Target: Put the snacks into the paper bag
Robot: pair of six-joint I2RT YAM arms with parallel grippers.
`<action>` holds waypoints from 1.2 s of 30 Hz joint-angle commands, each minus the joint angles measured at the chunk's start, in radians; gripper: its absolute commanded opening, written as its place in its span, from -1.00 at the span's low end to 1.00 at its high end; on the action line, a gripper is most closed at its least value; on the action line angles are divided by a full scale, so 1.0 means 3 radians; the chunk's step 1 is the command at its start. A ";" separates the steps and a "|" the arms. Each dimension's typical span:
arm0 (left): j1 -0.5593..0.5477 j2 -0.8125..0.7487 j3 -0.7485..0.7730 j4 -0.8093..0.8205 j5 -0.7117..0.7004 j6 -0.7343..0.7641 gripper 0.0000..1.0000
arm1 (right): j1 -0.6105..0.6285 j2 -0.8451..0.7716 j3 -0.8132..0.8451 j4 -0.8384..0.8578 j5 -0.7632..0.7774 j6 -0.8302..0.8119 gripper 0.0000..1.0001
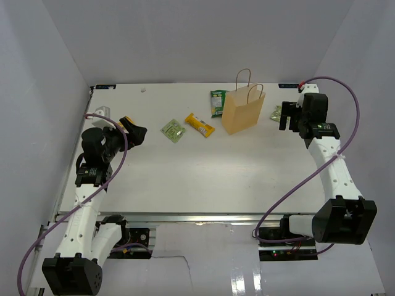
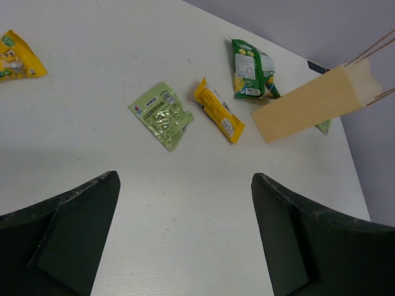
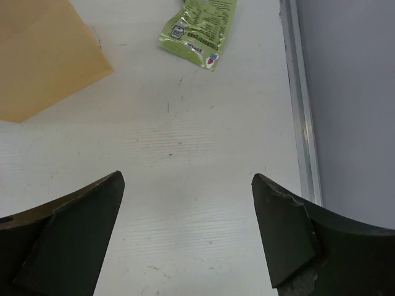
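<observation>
1. The left gripper (image 2: 185, 177) has its jaws spread wide with nothing in them, hanging over bare table (image 1: 203, 179). The pale-green square (image 2: 162, 115) lies ahead of it. The yellow-orange bar (image 2: 219, 111) is just beside that, and the green pouch (image 2: 251, 69) sits farther on, next to the paper bag (image 2: 315, 102).
2. The right gripper (image 3: 188, 177) is spread open and empty too, over at the far right of the table. The bag is off to its left. A second pale-green square (image 3: 200, 28) lies ahead of it, near the table's edge rail (image 3: 302, 123).
3. The yellow packet (image 2: 15, 57) is way off to the left in the left wrist view and clipped by the frame edge.
4. Hard to see:
   - The bag covers one corner of the green pouch.
   - The right wrist view cuts off the second square at the top.
   - The print on the wrappers is too small to read, and the inside of the bag doesn't show.
5. Looks-wise, the bag is tan kraft paper, standing upright near the far edge, with two thin looped handles. The snacks are all flat wrapped packets lying on the table, much smaller than the bag.
</observation>
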 commanded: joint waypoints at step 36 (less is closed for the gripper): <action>-0.0002 0.0077 0.0074 -0.0137 0.0174 -0.0268 0.96 | -0.0616 0.3246 0.2647 -0.0359 -0.1199 0.0226 1.00</action>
